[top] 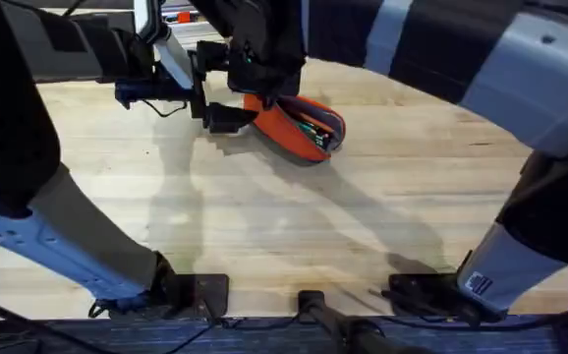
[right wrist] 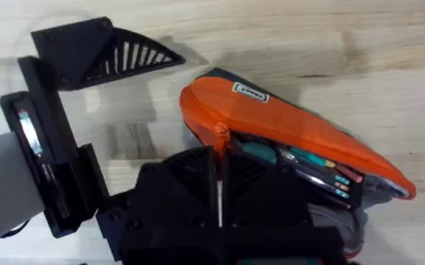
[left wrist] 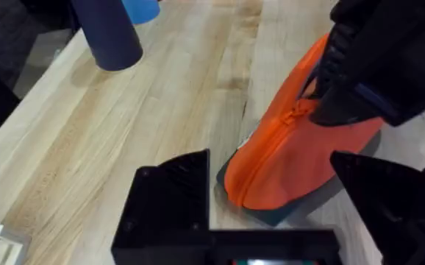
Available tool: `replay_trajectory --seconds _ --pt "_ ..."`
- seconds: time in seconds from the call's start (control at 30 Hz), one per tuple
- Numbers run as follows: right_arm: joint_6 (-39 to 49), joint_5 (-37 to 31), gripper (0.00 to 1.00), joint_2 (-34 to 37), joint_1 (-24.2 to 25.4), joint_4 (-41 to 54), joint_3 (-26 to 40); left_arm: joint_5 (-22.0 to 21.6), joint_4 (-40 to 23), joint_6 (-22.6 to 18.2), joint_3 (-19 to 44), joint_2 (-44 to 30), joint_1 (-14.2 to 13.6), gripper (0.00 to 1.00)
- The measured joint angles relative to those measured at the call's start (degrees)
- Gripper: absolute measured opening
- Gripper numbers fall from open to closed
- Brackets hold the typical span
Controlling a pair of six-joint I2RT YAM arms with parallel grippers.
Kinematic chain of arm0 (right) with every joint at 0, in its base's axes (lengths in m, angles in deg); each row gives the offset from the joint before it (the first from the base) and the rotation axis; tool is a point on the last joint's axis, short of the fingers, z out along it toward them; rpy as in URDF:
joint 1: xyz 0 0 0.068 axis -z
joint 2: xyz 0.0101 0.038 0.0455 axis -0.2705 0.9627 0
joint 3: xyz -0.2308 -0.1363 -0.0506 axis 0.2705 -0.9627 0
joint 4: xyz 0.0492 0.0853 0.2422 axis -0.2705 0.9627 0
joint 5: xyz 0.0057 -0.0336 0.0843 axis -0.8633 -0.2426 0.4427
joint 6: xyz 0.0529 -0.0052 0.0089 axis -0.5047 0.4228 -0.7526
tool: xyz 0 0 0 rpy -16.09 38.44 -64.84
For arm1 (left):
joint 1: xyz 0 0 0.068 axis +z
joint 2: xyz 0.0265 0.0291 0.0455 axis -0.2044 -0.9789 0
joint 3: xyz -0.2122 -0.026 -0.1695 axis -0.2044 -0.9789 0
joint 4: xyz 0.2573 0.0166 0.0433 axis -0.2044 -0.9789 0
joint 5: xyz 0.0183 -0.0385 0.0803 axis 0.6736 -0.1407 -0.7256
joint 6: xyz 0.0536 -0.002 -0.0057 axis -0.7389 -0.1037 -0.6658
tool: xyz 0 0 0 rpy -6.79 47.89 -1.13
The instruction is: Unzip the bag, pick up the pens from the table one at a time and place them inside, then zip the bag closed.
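Note:
The orange bag [top: 289, 120] lies on the table [top: 284, 226] at the far middle, with its dark underside showing at the edge. Its right part gapes open, and several pens [right wrist: 319, 163] lie inside it, also visible in the overhead view [top: 315, 133]. My right gripper [right wrist: 218, 158] hangs over the bag [right wrist: 271, 110], shut on the orange zipper pull [right wrist: 218, 135] near the bag's left end. My left gripper [left wrist: 271, 163] is open, one finger on either side of that end of the bag [left wrist: 286, 162] without pressing it.
Two blue cylinders [left wrist: 109, 33] stand on the table beyond the bag, on the right arm's side. Both arms crowd the far middle of the table. Bare wood spreads across the near half in front of the arm bases.

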Motion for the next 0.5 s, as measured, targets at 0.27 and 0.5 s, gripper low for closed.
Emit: replay_trajectory --seconds 0.27,0.5 --pt "0.00 0.00 0.031 0.02 0.00 -0.01 0.00 0.12 0.46 0.00 0.00 -0.02 0.04 0.994" --pt "0.00 0.00 0.031 0.01 0.00 0.01 0.00 0.14 0.68 0.66 0.01 -1.20 -0.28 0.883"
